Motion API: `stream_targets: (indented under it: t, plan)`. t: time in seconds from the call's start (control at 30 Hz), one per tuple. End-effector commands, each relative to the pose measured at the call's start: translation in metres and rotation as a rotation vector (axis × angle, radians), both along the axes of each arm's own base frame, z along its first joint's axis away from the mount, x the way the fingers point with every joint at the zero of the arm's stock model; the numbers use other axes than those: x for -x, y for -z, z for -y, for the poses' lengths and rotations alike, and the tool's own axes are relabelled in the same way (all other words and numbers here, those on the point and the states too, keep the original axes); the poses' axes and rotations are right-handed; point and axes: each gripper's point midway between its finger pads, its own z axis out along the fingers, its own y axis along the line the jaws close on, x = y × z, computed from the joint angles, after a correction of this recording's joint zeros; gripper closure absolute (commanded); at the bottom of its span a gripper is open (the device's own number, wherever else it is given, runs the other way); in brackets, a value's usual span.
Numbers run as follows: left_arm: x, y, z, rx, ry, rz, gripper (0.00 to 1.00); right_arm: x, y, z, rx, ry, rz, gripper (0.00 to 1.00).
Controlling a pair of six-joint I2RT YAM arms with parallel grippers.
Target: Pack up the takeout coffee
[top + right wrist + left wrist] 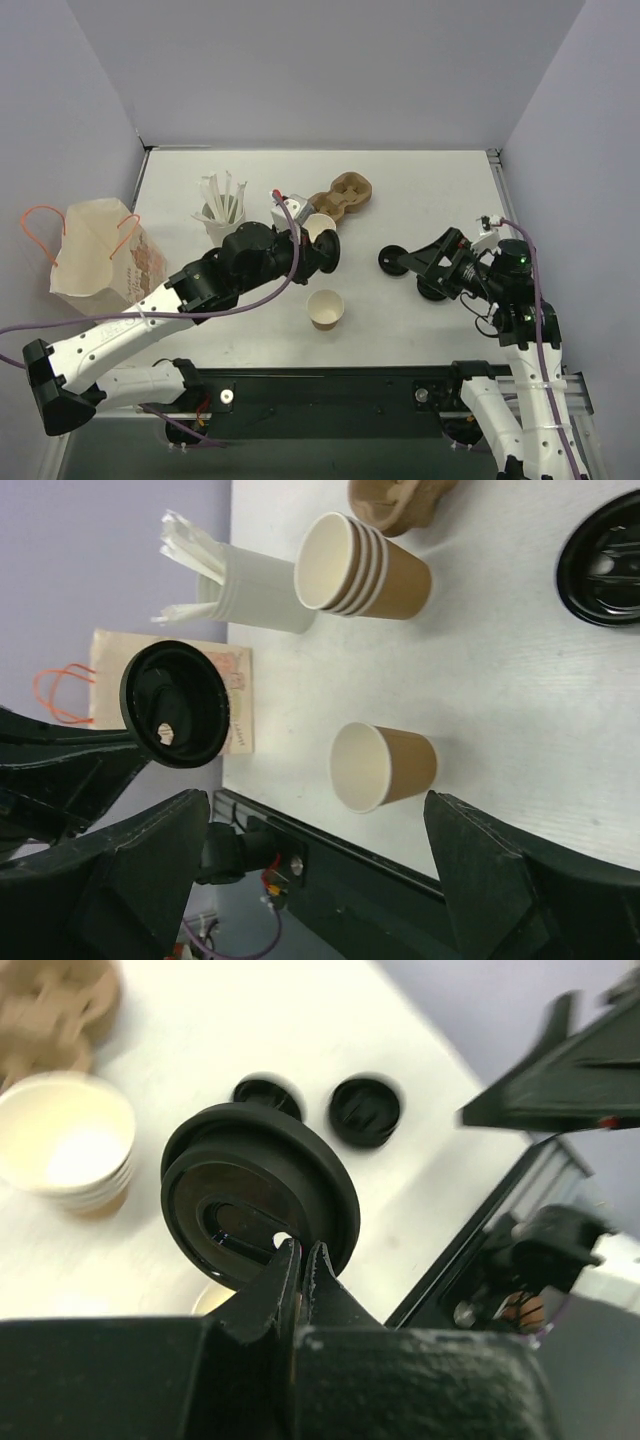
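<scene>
A single tan paper cup (326, 308), white inside, stands open and upright on the table; it also shows in the right wrist view (385, 767). My left gripper (318, 254) is shut on the rim of a round black lid (331, 250) and holds it on edge, above and just behind the cup. In the left wrist view the fingers (300, 1255) pinch the lid (260, 1195). The right wrist view shows the lid (175, 705) in the air. My right gripper (418, 275) is open and empty, to the right of the cup (320, 880).
A nested stack of tan cups (318, 228) lies beside a pulp cup carrier (342, 195). A white cup of wrapped sticks (222, 212) stands at the back left. A paper bag (100, 250) with orange handles is at the left edge. Loose black lids (392, 260) lie by the right gripper.
</scene>
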Motion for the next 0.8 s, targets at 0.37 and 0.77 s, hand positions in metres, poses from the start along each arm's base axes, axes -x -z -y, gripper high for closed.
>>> stream_targets:
  t: [0.37,0.77]
  plan:
    - [0.042,0.106,-0.035,-0.726,-0.135,-0.217,1.0,0.025,0.039,0.032,0.279,0.027,-0.07,0.04]
    - [0.052,0.123,0.002,-0.803,-0.072,-0.201,1.0,0.034,0.042,0.037,0.318,0.031,-0.057,0.04]
